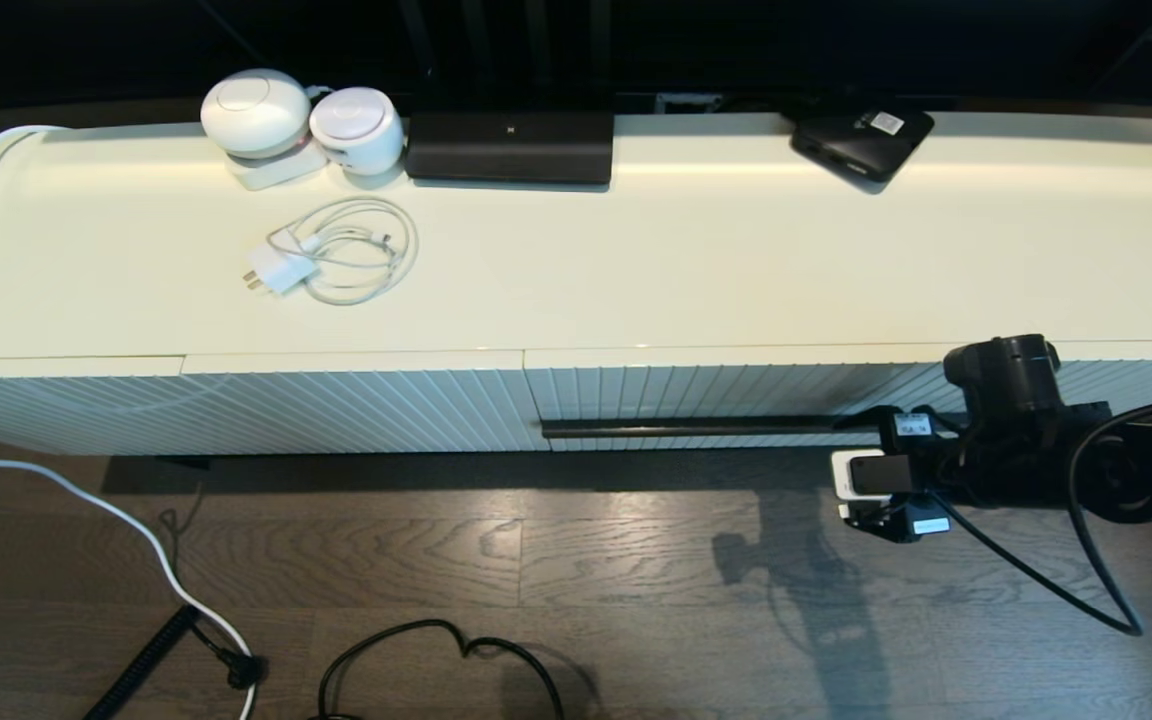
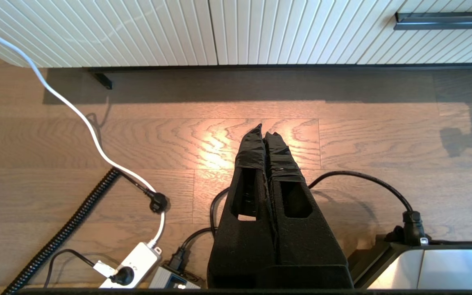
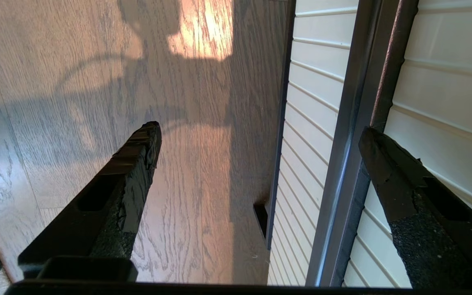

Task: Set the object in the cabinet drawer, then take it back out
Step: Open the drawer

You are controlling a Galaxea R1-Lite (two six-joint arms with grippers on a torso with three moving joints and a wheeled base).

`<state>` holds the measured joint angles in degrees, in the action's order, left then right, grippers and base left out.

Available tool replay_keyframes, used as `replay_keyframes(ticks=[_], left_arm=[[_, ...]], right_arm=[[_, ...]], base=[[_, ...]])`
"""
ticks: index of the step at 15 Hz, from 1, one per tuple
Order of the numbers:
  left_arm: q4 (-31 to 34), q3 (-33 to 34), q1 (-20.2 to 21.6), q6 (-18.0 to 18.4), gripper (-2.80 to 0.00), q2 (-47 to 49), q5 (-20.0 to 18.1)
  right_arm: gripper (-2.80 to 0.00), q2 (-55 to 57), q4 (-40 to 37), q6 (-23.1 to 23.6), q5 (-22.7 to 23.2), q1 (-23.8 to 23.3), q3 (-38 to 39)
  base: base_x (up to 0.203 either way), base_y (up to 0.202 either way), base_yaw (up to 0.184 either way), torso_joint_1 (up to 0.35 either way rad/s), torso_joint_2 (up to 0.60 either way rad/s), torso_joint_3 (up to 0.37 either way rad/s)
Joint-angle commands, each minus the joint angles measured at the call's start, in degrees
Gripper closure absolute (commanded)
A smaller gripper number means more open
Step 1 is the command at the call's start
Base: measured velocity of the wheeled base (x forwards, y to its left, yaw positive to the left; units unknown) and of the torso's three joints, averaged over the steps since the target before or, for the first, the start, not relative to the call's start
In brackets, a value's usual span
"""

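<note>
The cabinet drawer (image 1: 736, 395) is closed, its ribbed cream front carrying a long dark bar handle (image 1: 686, 428). My right gripper (image 1: 861, 470) is partway along that handle and is open. In the right wrist view the handle (image 3: 355, 143) runs between the open fingers (image 3: 137, 164) of the right gripper (image 3: 260, 131): one finger lies over the drawer front (image 3: 314, 123), the other over the floor. The black umbrella is out of view. My left gripper (image 2: 265, 130) hangs shut and empty above the wooden floor, in front of the cabinet.
On the cabinet top (image 1: 696, 270) are two white rounded devices (image 1: 256, 115), a white charger with coiled cable (image 1: 336, 250), a wide black device (image 1: 509, 147) and a flat black box (image 1: 863, 140). Cables (image 1: 136, 520) and a power strip (image 2: 133, 264) lie on the floor. A diagonal-ribbed panel (image 1: 236, 410) stands left of the drawer.
</note>
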<state>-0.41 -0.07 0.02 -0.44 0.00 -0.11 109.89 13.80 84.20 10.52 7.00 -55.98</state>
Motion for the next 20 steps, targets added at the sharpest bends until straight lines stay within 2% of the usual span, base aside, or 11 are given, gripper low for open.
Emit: replay_keyframes(ticks=[1,7,14,17,20], left_arm=[[0.0,0.0,0.1,0.0,0.00,0.0,0.0],[0.0,0.0,0.1,0.0,0.00,0.0,0.0],[0.0,0.1,0.1,0.0,0.00,0.0,0.0],[0.0,0.0,0.1,0.0,0.00,0.0,0.0],[0.0,0.0,0.1,0.0,0.00,0.0,0.0]], right_arm=[[-2.80,1.2,0.4,0.4,0.1,0.0,-0.6],[-2.80,-1.4,0.2,0.1,0.1,0.0,-0.6],[-2.80,-8.8,-9.2,0.3,0.1,-1.5,2.2],[-2.80,-7.7,-8.2,0.4,0.1,-1.8,1.2],[-2.80,-4.7,-2.9,-0.2,0.4,-1.1,1.3]], base=[[0.000,0.000,0.000,0.000,0.00,0.000],[0.000,0.000,0.000,0.000,0.00,0.000],[0.000,0.000,0.000,0.000,0.00,0.000],[0.000,0.000,0.000,0.000,0.00,0.000],[0.000,0.000,0.000,0.000,0.00,0.000]])
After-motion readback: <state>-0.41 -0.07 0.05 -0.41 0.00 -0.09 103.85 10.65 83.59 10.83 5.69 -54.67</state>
